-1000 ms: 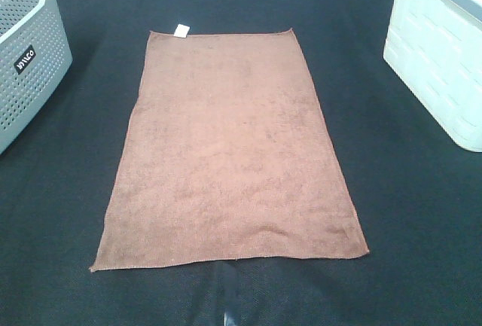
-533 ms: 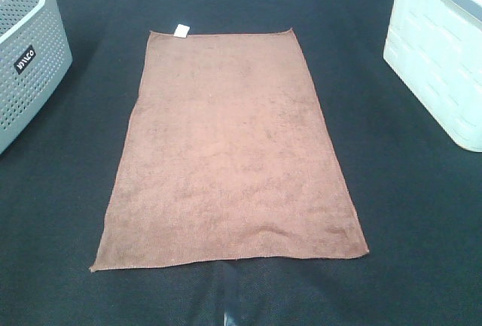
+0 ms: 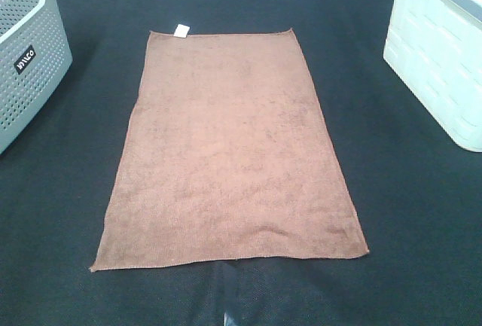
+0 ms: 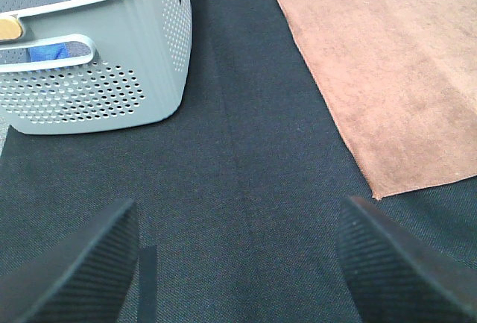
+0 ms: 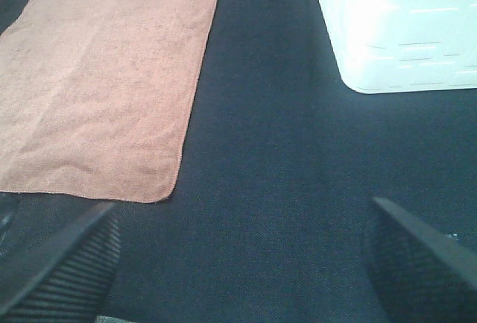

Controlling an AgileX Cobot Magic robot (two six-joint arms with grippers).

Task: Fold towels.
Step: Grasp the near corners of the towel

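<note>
A reddish-brown towel [image 3: 230, 153] lies spread flat on the black table, long side running front to back, with a small white tag [image 3: 180, 31] at its far left corner. It also shows in the left wrist view [image 4: 387, 62] and the right wrist view [image 5: 104, 84]. My left gripper [image 4: 238, 263] is open and empty, above bare cloth to the left of the towel's near left corner. My right gripper [image 5: 238, 263] is open and empty, to the right of the towel's near right corner. Neither gripper shows in the exterior high view.
A grey perforated basket [image 3: 26, 55] stands at the left edge; the left wrist view [image 4: 97, 62] shows something blue inside it. A white bin [image 3: 440, 55] stands at the right edge, also in the right wrist view [image 5: 395, 28]. Black cloth [image 3: 407, 213] covers the table.
</note>
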